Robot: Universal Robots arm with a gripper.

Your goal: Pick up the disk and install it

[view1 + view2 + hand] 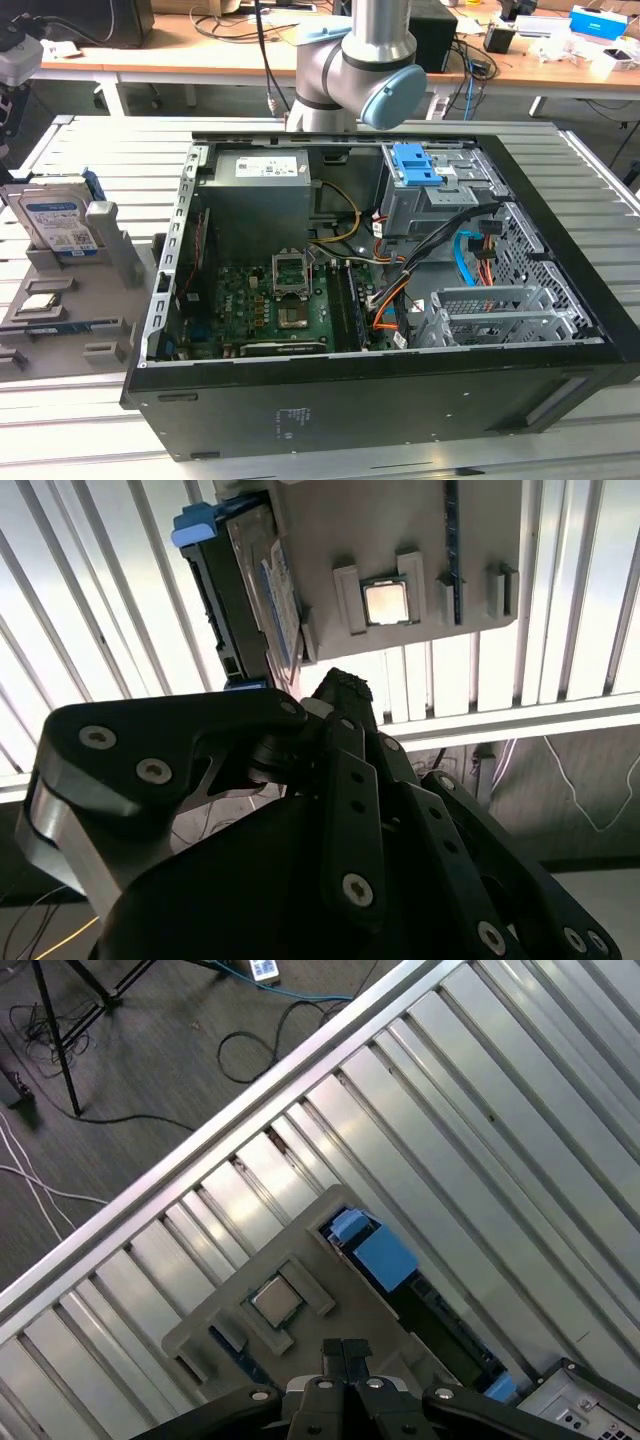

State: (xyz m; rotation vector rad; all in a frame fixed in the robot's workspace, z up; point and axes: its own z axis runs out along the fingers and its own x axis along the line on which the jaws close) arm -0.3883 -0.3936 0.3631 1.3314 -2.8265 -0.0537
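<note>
The disk (pixel 60 225) stands on edge in a grey holder (pixel 115 245) on the slatted table, at the exterior view's left. It is silver-grey with a blue-and-white label and a blue bracket. In both wrist views I look down on it from well above: the disk (pixel 385 1257) shows its blue bracket end, and the disk (pixel 250 590) shows its label side. My gripper (pixel 345 1352) hangs over the holder (pixel 225 1315), shut, fingertips together with nothing between them. My gripper (pixel 345 692) is clear of the disk.
An open black computer case (pixel 380 400) lies at the table's middle, with a motherboard (pixel 270 300), a blue latch (pixel 415 165) on the upper bay and a metal drive cage (pixel 500 310). A square processor chip (pixel 277 1302) sits in the holder. Cables (pixel 60 1060) lie on the floor beyond the table edge.
</note>
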